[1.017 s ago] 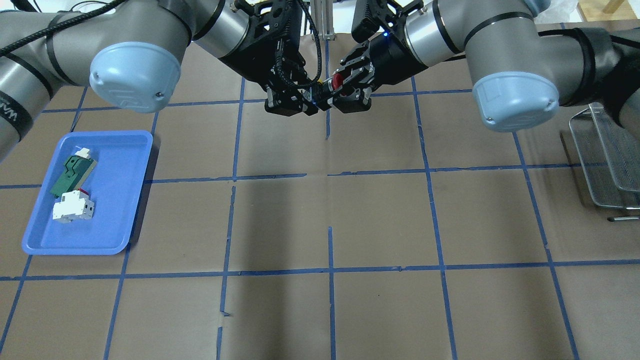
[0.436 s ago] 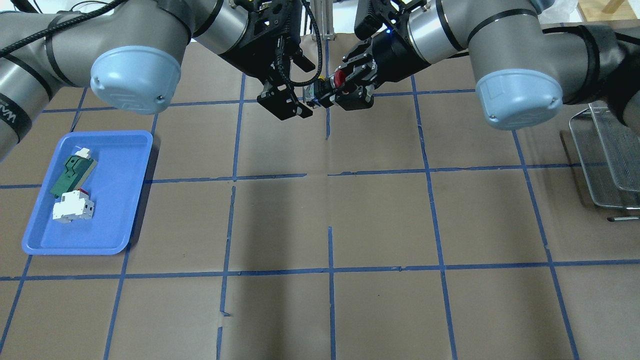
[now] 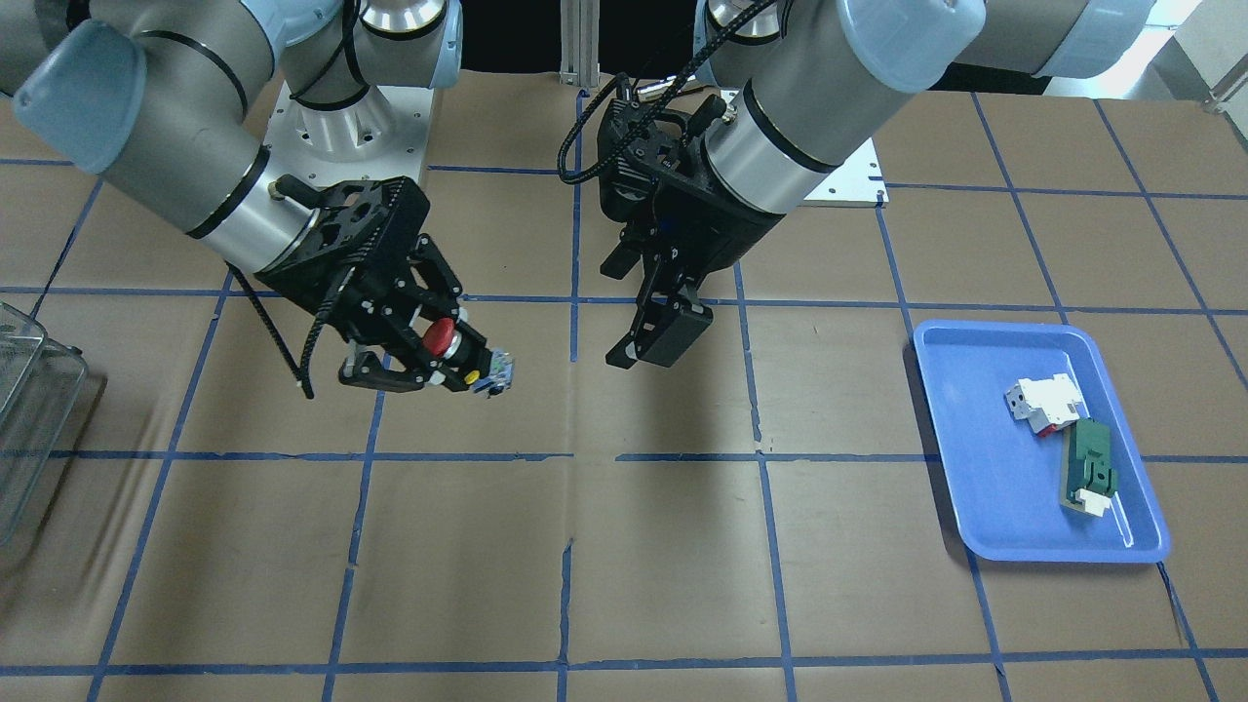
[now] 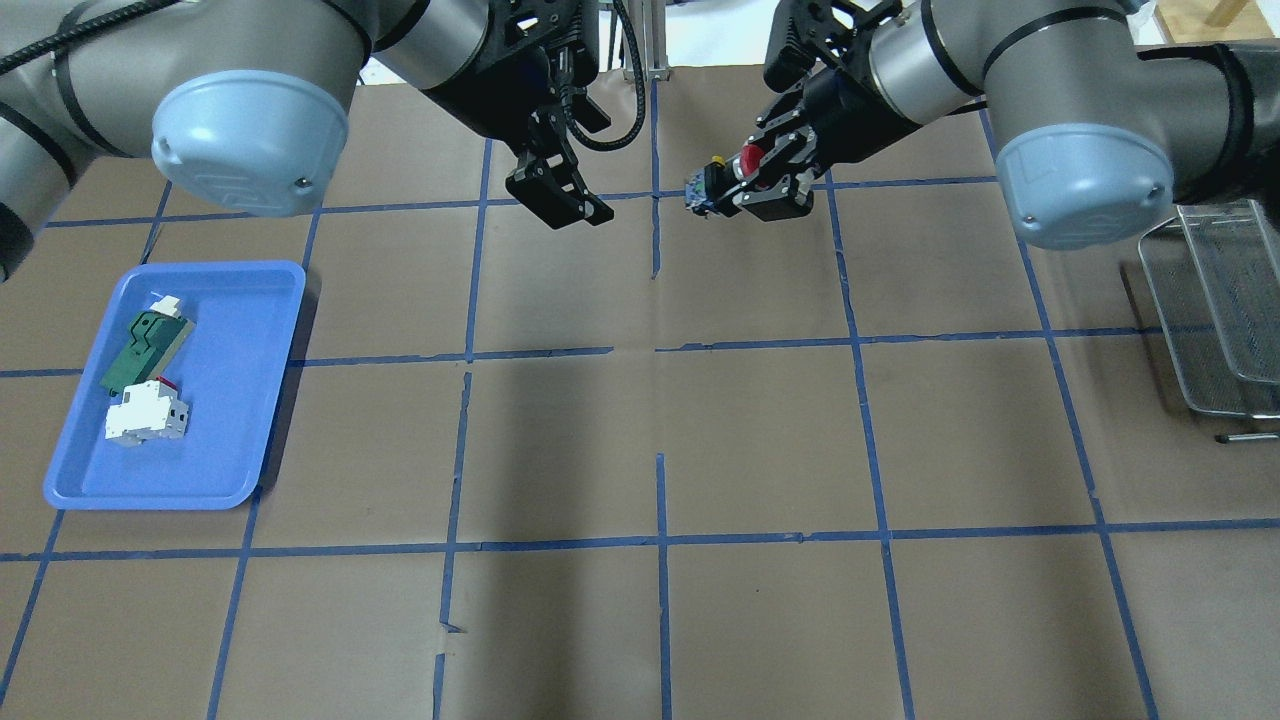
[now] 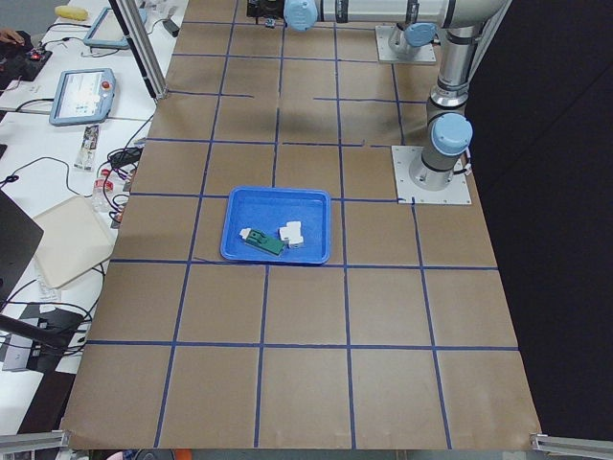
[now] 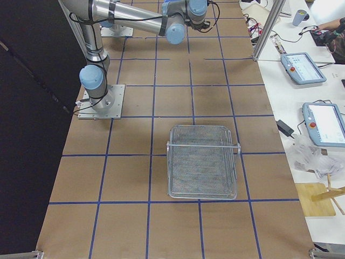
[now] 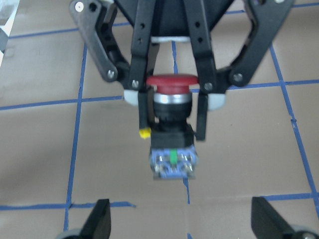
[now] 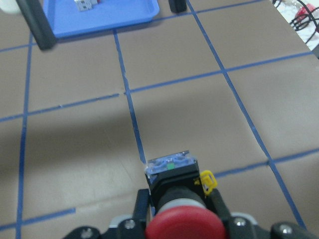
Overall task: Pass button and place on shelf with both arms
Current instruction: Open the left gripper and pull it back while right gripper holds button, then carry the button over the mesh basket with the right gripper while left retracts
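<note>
The button (image 4: 722,180), with its red cap, black body and blue-and-yellow end piece, is held sideways in the air by my right gripper (image 4: 752,178), which is shut around it just under the cap. It also shows in the front view (image 3: 458,353), the left wrist view (image 7: 170,124) and the right wrist view (image 8: 175,194). My left gripper (image 4: 575,165) is open and empty, a short way left of the button and facing it. Its fingertips (image 7: 99,219) frame the bottom of the left wrist view. The wire-mesh shelf (image 4: 1215,310) stands at the table's right edge (image 6: 202,162).
A blue tray (image 4: 235,420) at the table's left holds a white-and-red block (image 4: 147,415) and a green-and-white part (image 4: 142,350). Brown paper with a blue tape grid covers the table. Both arms hang over the table's back middle.
My left gripper opened, let go of the button's end and drew back to the left. My right gripper carried the button to the right, away from it.
</note>
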Robot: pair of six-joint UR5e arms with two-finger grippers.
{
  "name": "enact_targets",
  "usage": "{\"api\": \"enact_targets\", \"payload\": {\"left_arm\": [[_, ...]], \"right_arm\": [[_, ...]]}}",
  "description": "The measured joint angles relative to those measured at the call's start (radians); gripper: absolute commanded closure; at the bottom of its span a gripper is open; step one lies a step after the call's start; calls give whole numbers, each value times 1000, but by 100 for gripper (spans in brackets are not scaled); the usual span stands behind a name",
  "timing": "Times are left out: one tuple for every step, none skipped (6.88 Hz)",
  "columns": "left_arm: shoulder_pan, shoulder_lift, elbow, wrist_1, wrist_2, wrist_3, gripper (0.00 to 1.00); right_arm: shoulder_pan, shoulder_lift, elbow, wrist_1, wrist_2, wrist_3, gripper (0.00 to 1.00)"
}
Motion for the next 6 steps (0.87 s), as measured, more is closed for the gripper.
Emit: {"api": "enact_targets", "payload": {"left_arm": [[-1,11,26,-45,45,-70,0],[-1,24,45,-83,68,-150,0],[-1,41,52,-99,92,-238,0],[-1,58,48,-102,127,-321,0],[1,72,42,-100,152,-391,0],[5,82,43,-94,166,-471,0]], "right_arm": [[-45,-6,-1,-1,-99,-45,100],[-91,-22,-4,1,-203,-83,100],[-148,-43,-8,9,-307,-114,100],[-230,-56,-11,28,-395,-190,100],[-329,-60,-18,47,-441,-316,100],[-422,-53,-40,54,-474,-431,100]]}}
